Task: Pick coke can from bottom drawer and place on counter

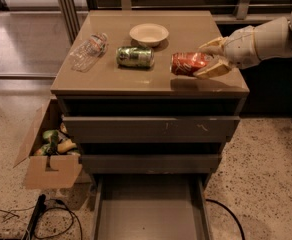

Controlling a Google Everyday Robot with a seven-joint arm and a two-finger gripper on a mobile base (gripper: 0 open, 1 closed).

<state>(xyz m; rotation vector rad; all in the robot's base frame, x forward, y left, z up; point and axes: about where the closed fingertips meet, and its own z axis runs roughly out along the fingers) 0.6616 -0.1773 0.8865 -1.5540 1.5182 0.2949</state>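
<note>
The red-orange coke can (188, 63) lies sideways between the fingers of my gripper (206, 59), held just above the right side of the tan counter (106, 79). The gripper reaches in from the right and is shut on the can. The bottom drawer (151, 209) is pulled open below, its grey floor bare.
On the counter lie a green can (135, 56) on its side, a white bowl (149, 34) behind it, and a clear plastic bottle (88, 50) at the left. An open cardboard box (51, 156) with items stands left of the cabinet. Cables (51, 219) lie on the floor.
</note>
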